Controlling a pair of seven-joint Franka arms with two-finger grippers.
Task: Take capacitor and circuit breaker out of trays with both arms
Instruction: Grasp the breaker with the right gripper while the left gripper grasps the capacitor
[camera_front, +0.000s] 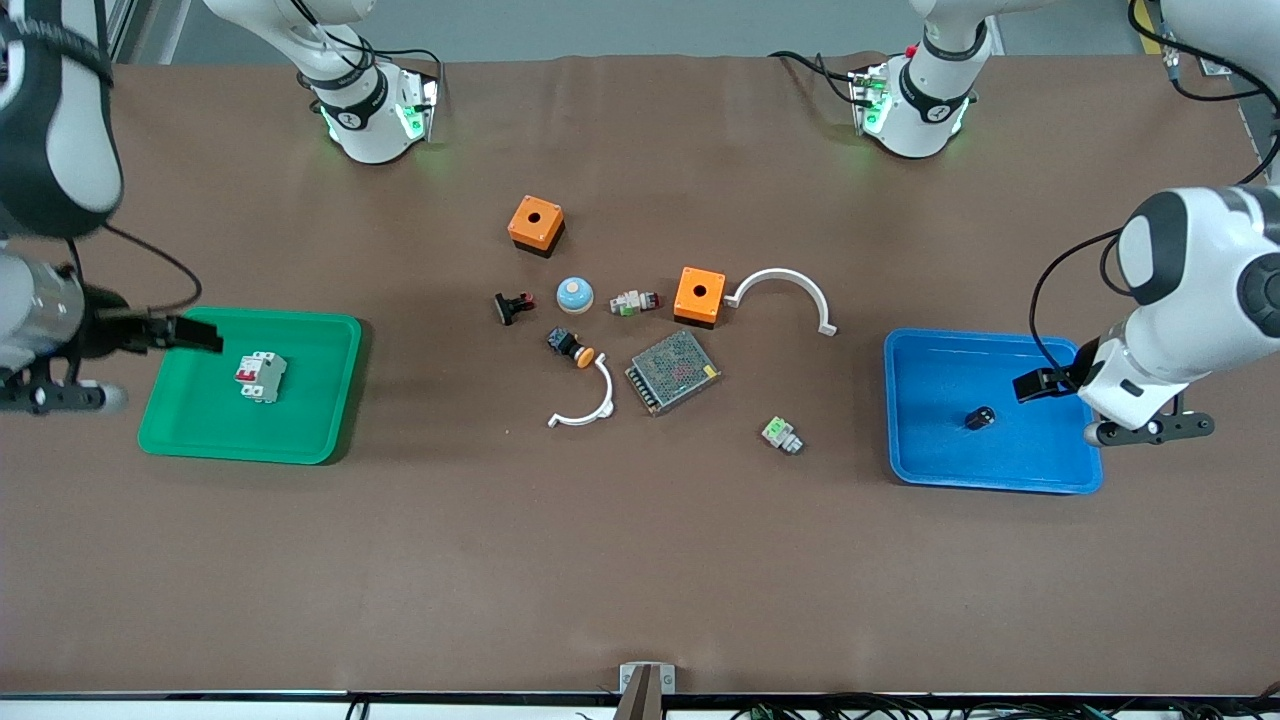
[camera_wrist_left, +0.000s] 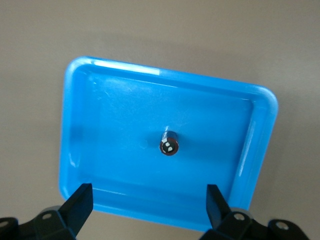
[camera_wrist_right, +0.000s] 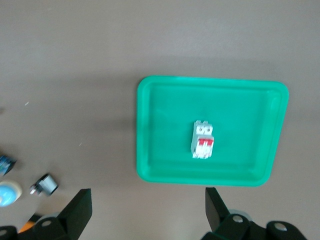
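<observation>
While both parts lie in their trays, my left gripper (camera_wrist_left: 145, 207) hangs wide open and empty over the blue tray (camera_front: 910, 450), at 3 o'clock from the capacitor (camera_front: 980, 417); my right gripper (camera_wrist_right: 145, 210), equally open and empty, hangs over the green tray (camera_front: 300, 440), at 9 o'clock from the breaker (camera_front: 261, 376). I judge the capacitor light, stiff and prone to roll, best pinched across its round body; the breaker rigid, taken by its flat sides.

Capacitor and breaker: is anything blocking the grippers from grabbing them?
Nothing visible. The capacitor lies alone in the blue tray under the open left gripper. The breaker lies alone in the green tray, the open right gripper above.
</observation>
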